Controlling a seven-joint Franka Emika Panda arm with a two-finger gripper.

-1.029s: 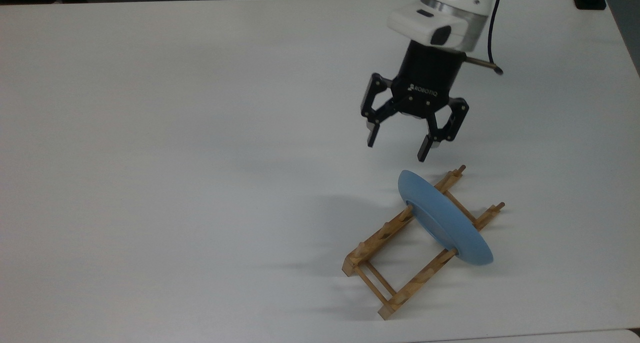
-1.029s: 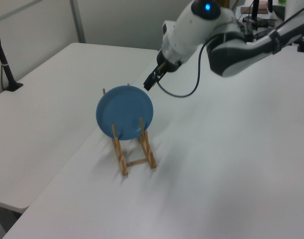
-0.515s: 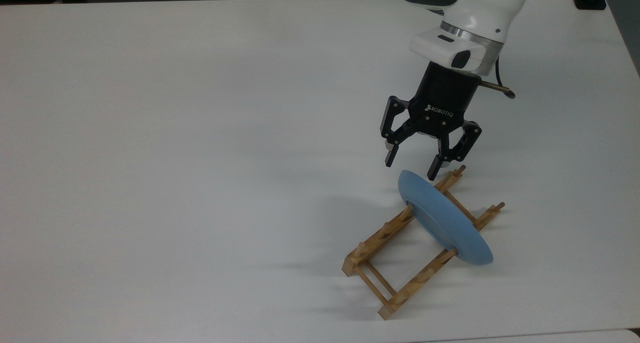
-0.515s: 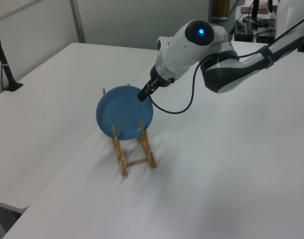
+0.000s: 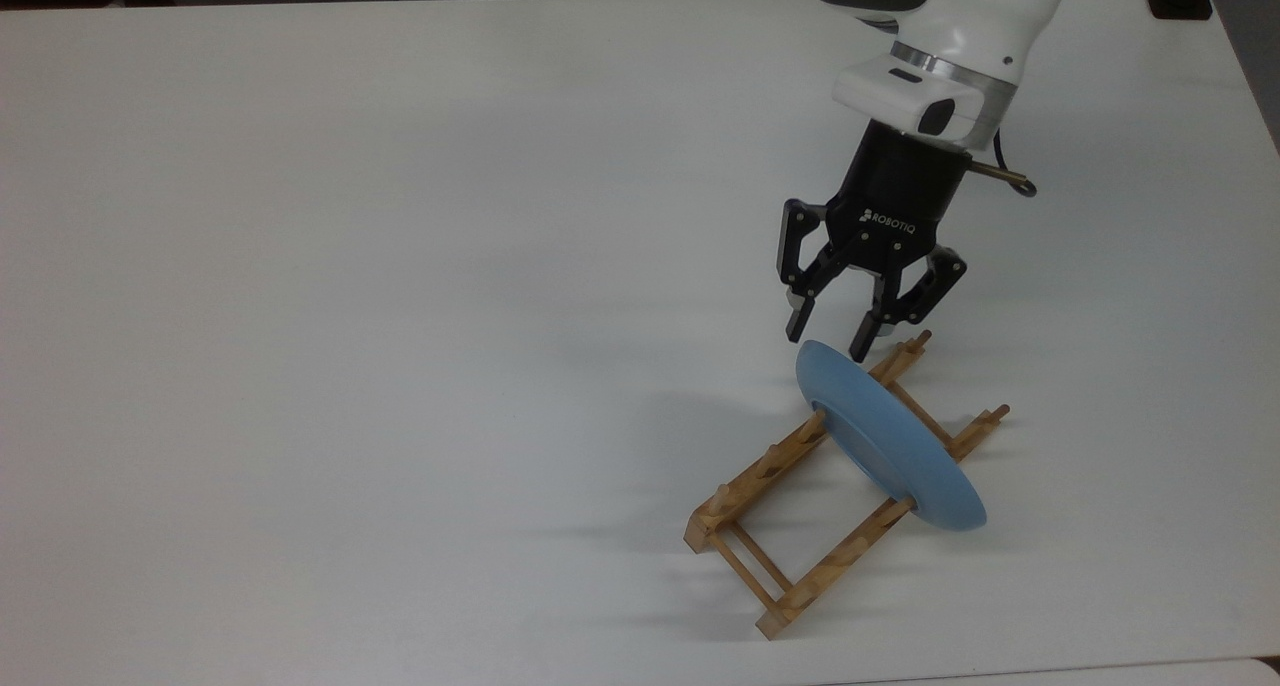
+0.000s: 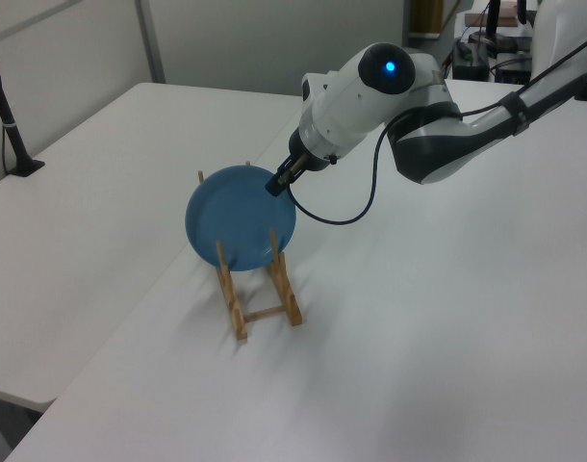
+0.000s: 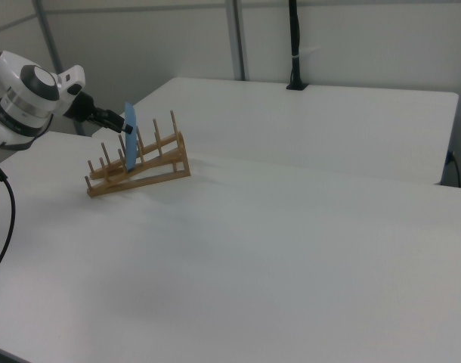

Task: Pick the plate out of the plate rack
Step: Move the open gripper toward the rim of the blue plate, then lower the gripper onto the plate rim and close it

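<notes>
- Your black two-finger gripper (image 5: 831, 344) hangs with fingers spread, gripping nothing, tips straddling the top rim of the round light-blue plate (image 5: 890, 441).
- The plate stands on edge between pegs of the light-brown wooden plate rack (image 5: 800, 491), just below the fingertips, its rim running crosswise to the rails.

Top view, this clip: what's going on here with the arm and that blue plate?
A single robot arm is reaching for a light-blue plate that stands on edge in a small wooden plate rack on a white table. The gripper hangs at the plate's upper rim with its jaws open, one tip on each side of the edge, not closed on it. In the right view the plate sits upright between the pegs. Nothing is lifted yet; the plate rests in the rack.
</notes>
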